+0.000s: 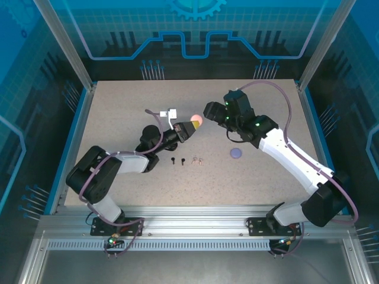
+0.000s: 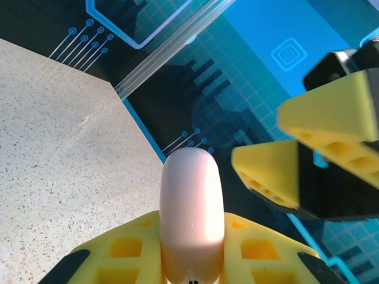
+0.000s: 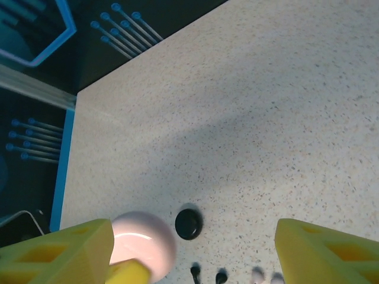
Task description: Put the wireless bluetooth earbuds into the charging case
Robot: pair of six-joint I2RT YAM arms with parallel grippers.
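Earbuds are seen loose on table, none judged inserted | pink case is pinched by left gripper | right gripper is spread

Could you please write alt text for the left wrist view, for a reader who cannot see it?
The left claw is shut on a pale pink case, seen edge-on, with the speckled table at left. The right claw stands open just to its right, against a blue patterned wall.
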